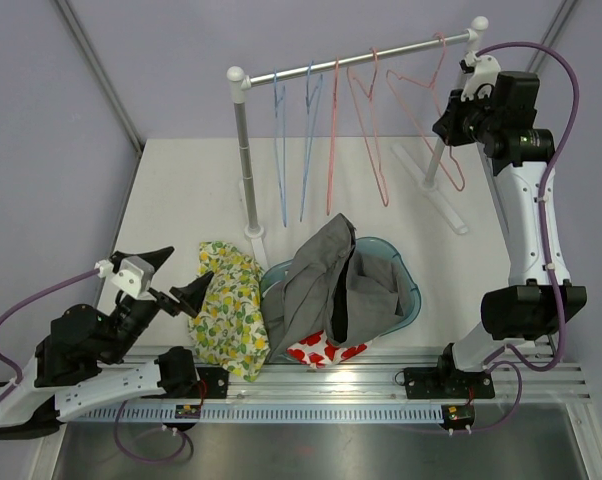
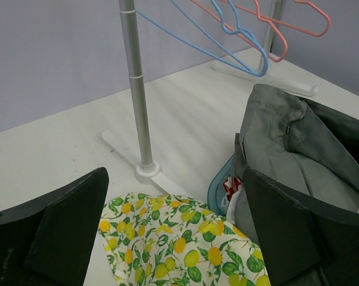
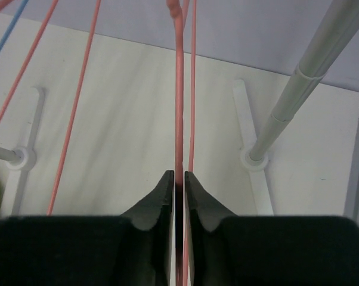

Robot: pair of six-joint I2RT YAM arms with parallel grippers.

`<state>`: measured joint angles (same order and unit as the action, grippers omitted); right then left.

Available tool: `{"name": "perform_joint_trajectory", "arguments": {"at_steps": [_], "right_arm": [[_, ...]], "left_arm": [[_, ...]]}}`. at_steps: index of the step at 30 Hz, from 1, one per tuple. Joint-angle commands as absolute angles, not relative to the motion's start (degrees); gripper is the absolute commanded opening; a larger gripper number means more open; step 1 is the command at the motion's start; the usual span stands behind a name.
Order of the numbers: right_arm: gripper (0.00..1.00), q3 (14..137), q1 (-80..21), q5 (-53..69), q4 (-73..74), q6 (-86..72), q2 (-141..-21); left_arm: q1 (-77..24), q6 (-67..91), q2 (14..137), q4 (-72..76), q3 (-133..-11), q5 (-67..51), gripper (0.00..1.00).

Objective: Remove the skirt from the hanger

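At about eight o'clock on the table [image 1: 181, 180], seen from the top camera, you have the lemon-print skirt [image 1: 229, 315] lying loosely spread on the surface, just beside the nine o'clock side of the teal basin [image 1: 409, 280]. Your left gripper [image 1: 189, 266] hangs over the skirt's ten o'clock edge with its two dark fingers [image 2: 54, 238] spread wide and nothing between them. From the left wrist you look between them at a slant onto the yellow-and-green print. A grey garment [image 1: 326, 275] is heaped in the basin and spills over its rim toward seven o'clock, and a red-and-white cloth [image 1: 323, 350] shows under it at the basin's six o'clock edge. At twelve o'clock the clothes rack [image 1: 361, 55] stands on two posts, its rail carrying two blue hangers [image 1: 281, 130] toward the eleven o'clock end and pink ones further along toward one o'clock. Your right arm reaches up to the one o'clock end of the rail. From the right wrist, your right gripper [image 3: 179, 174] has its fingers drawn together to a thin slit, with the wire of a pink hanger [image 3: 179, 89] running down into that slit, so they are pinched on the wire. A second, thinner pink wire runs just to the three o'clock side of it, outside the fingers. The rack's right post [image 3: 287, 101] rises at two o'clock in that view.
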<state>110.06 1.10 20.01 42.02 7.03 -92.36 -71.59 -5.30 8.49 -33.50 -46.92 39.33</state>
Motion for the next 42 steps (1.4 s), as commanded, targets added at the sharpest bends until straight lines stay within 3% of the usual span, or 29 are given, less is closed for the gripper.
{"name": "perform_joint_trajectory", "arguments": {"at_steps": [1, 3, 4, 5, 6, 8, 10, 13, 14, 19, 25, 29, 33, 35, 40, 42], "right_arm": [[0.21, 109.3, 0.6, 18.0, 40.7, 9.5, -89.9], [0.44, 108.8, 0.6, 17.7, 41.8, 11.7, -87.6], [0.72, 108.4, 0.6, 17.4, 42.3, 12.6, -86.4], [0.86, 108.1, 0.6, 16.7, 43.1, 15.2, -85.0], [0.94, 107.4, 0.6, 16.4, 43.8, 16.8, -81.9], [0.99, 107.1, 0.4, 19.9, 47.7, 23.0, -78.7], [0.99, 105.6, 0.4, 26.3, 50.6, 27.7, -74.1], [1.00, 103.9, -5.1, 50.3, 64.7, 44.6, -71.0], [0.99, 103.5, -5.2, 52.1, 67.0, 47.5, -71.0], [0.99, 96.2, -25.6, 52.0, 66.1, 52.2, -72.0], [0.94, 98.1, -50.8, 34.9, 60.7, 39.9, -84.7], [0.92, 97.9, -60.3, 27.7, 49.8, 26.9, -92.6], [0.90, 99.0, -63.2, 18.6, 40.2, 4.0, -98.3], [0.98, 98.0, -64.3, 13.3, 35.6, -3.3, -100.5], [0.99, 93.6, -67.1, -2.2, 30.8, -15.9, -102.3], [0.99, 94.4, -67.8, -3.3, 32.3, -17.7, -104.5]], "left_arm": [[-71.6, -1.8, 9.5, -33.6, -47.9, 38.2, 0.99], [-71.6, -1.1, 10.0, -34.4, -47.9, 38.4, 0.99], [-71.6, -0.7, 10.8, -34.7, -48.2, 38.6, 0.99], [-71.6, -0.4, 11.1, -35.1, -48.4, 38.7, 0.99], [-71.5, -0.3, 11.8, -35.6, -48.6, 38.8, 0.99], [-71.5, -0.4, 12.4, -35.7, -49.1, 39.0, 0.99], [-71.5, -0.3, 12.7, -35.3, -49.3, 39.1, 0.99], [-71.5, -0.4, 13.3, -34.2, -50.2, 40.0, 0.99], [-71.5, -0.4, 13.4, -34.2, -50.6, 40.5, 0.99], [-71.5, 5.7, 14.4, -35.5, -54.0, 44.1, 0.99], [-71.5, 10.7, 14.6, -37.5, -57.2, 50.3, 0.99], [-71.5, 12.6, 13.8, -37.6, -57.0, 52.4, 0.99], [-71.5, 12.8, 12.9, -38.1, -56.9, 54.3, 0.99], [-71.5, 12.9, 12.7, -38.6, -57.1, 54.7, 0.99], [-71.5, 13.3, 12.0, -39.4, -57.3, 54.7, 0.99], [-71.5, 13.4, 11.3, -39.4, -56.8, 54.6, 0.99]]}}
